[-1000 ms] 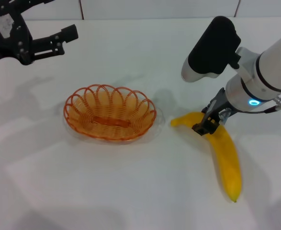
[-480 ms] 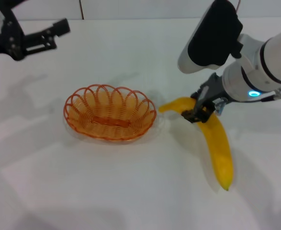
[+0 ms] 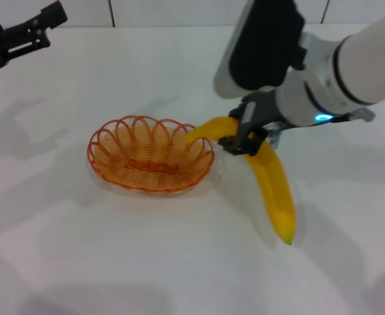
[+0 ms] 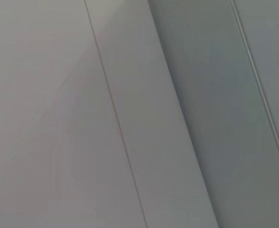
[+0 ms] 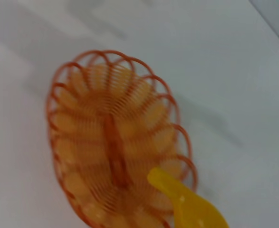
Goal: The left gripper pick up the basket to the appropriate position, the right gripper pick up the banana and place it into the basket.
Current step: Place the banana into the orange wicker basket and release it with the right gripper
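The right gripper (image 3: 243, 140) was closed on the banana (image 3: 269, 178) near its stem end and held it in the air. Since one second before, it had lifted the fruit off the white table (image 3: 179, 262) and carried it toward the basket (image 3: 150, 155); now the stem end reached over the basket's right rim, while the other end hung down outside. The basket had not moved. The left gripper (image 3: 31, 29) had drawn back to the far left corner, its fingers apart and empty.
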`<state>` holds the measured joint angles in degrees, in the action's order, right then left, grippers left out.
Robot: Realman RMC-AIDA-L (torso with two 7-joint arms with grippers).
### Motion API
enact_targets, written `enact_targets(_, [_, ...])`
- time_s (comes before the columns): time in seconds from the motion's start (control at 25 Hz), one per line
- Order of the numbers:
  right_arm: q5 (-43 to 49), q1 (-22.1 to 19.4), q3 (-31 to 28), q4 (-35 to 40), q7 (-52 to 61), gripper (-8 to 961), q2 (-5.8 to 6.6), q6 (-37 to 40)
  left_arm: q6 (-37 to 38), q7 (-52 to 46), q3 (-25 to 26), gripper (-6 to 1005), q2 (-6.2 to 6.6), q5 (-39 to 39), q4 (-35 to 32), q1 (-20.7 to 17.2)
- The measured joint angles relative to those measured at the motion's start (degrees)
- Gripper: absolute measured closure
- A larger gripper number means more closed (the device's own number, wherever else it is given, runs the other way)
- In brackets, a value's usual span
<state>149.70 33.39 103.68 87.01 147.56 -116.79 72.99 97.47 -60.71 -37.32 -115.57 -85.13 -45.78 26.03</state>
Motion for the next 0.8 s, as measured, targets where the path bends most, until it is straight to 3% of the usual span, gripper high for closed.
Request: enact_targets(0.8, [-6.1, 11.9, 12.5, -9.9, -0.2, 442, -0.27, -14.4, -0.4, 0.0, -0.6, 108, -0.34, -0.6, 0.1, 1.1])
